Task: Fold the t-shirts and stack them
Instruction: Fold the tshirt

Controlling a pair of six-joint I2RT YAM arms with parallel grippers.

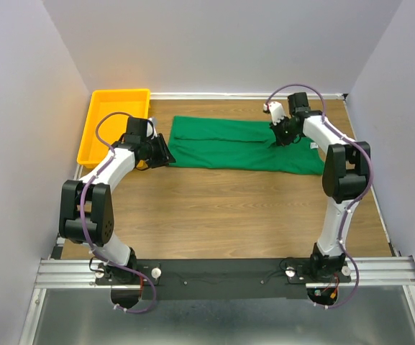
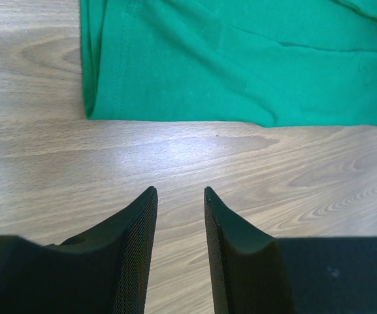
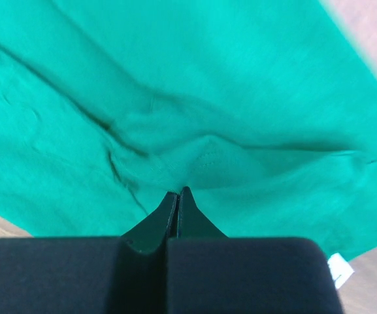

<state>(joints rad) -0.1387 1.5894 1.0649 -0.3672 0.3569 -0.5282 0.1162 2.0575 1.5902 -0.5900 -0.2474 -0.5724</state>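
Note:
A green t-shirt (image 1: 243, 144) lies folded into a long band across the far middle of the table. My right gripper (image 1: 283, 138) is down on its right part. In the right wrist view the jaws (image 3: 178, 191) are shut, and the fabric (image 3: 208, 98) puckers into a small ridge at their tips. A white label (image 3: 340, 269) peeks out at the shirt's edge. My left gripper (image 1: 165, 152) hovers by the shirt's left end. The left wrist view shows it (image 2: 178, 190) open over bare wood, a short way from the shirt's hem (image 2: 240, 65), with nothing between the fingers.
A yellow tray (image 1: 113, 122) stands at the far left, just behind my left arm. Grey walls close in the table on the left, right and back. Wooden tabletop (image 1: 221, 208) stretches between the shirt and the arm bases.

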